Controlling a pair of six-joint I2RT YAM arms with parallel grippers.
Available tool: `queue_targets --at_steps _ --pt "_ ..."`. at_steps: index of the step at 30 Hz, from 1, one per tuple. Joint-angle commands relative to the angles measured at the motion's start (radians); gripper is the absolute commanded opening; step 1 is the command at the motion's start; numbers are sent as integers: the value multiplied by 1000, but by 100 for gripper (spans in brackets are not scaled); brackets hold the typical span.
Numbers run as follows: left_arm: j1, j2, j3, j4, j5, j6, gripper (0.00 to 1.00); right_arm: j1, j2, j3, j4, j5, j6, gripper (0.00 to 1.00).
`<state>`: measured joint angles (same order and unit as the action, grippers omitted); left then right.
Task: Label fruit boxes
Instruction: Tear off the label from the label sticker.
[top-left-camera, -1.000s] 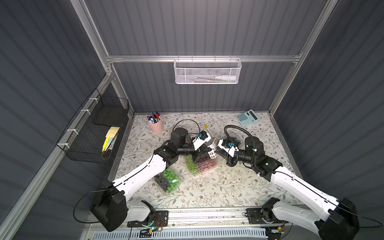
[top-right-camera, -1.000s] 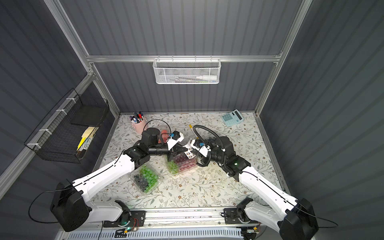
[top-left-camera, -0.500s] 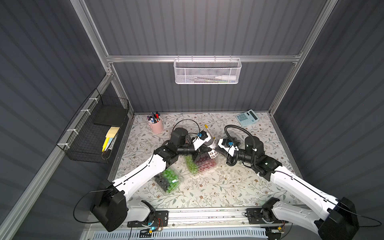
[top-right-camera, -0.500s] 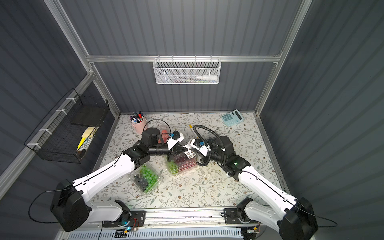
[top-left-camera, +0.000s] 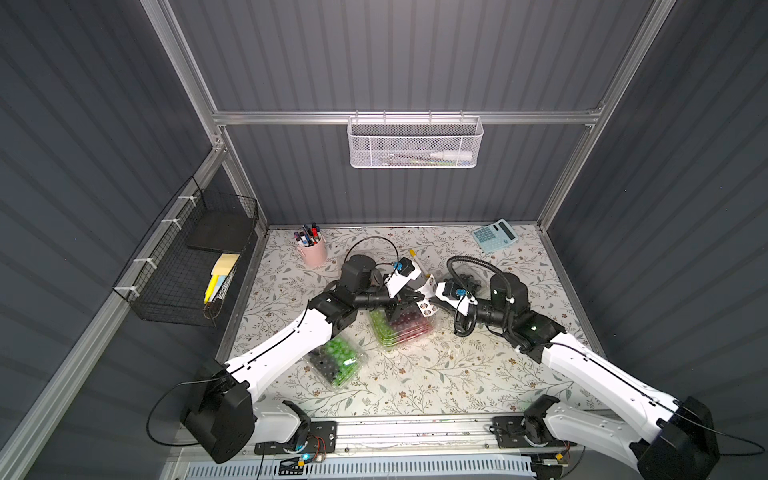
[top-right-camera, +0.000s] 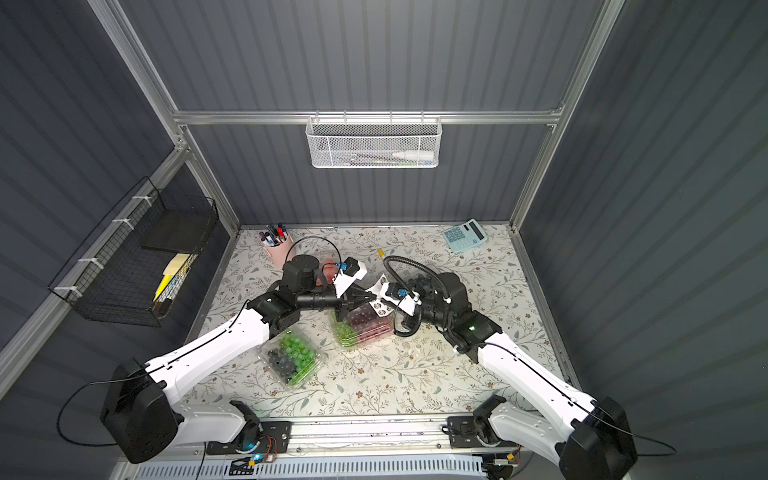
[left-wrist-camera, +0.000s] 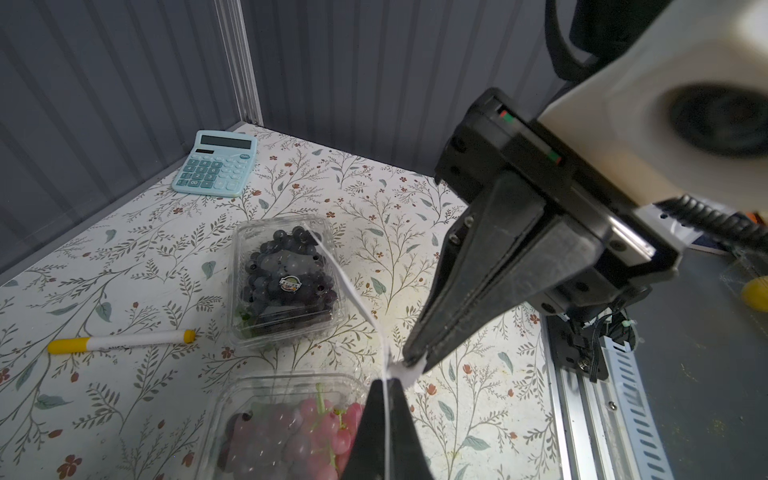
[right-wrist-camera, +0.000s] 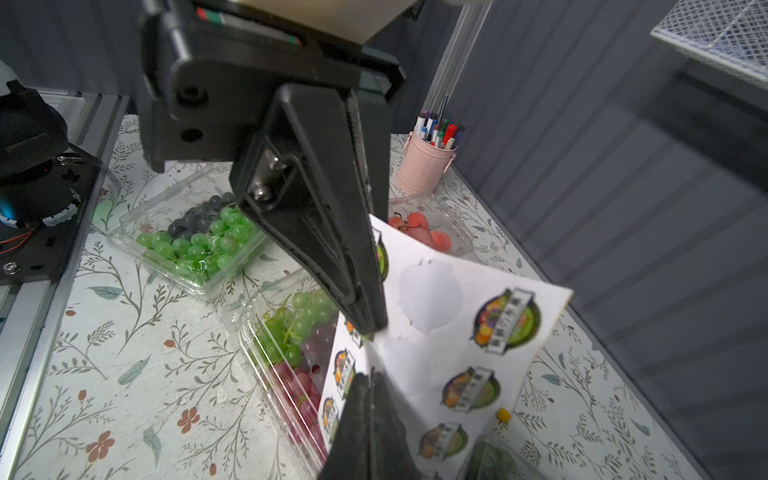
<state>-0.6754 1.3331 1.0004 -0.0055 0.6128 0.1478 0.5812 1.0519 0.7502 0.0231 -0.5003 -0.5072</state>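
My left gripper (left-wrist-camera: 386, 388) is shut on a white sheet of round stickers (right-wrist-camera: 457, 332), held up above the green-and-red grapes box (top-left-camera: 401, 328) at mid-table. My right gripper (right-wrist-camera: 368, 376) meets it tip to tip and is shut on a white flap at the sheet's edge (left-wrist-camera: 409, 370); I cannot tell whether that flap is a sticker or backing. Two sticker spots on the sheet are blank. The blueberry box (left-wrist-camera: 286, 274) carries a sticker. The green-and-black grapes box (top-left-camera: 334, 361) lies under my left arm. The strawberry box (right-wrist-camera: 424, 232) sits behind the sheet.
A yellow-capped marker (left-wrist-camera: 120, 340) lies beside the blueberry box. A pink pen cup (top-left-camera: 312, 249) stands at the back left and a blue calculator (top-left-camera: 494, 235) at the back right. A black wire basket (top-left-camera: 187, 257) hangs on the left wall, a white mesh one (top-left-camera: 415, 141) on the back.
My right gripper has shut on the sheet's edge. Both arms and the boxes have hardly moved.
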Motion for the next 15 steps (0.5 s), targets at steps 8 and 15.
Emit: queue_targets --at_steps 8,15 --pt "-2 22 32 -18 -130 -63 0 -2 -10 16 -83 -46 11 0" --pt "54 44 22 -59 -243 -165 0 -3 42 70 -149 -43 272 0"
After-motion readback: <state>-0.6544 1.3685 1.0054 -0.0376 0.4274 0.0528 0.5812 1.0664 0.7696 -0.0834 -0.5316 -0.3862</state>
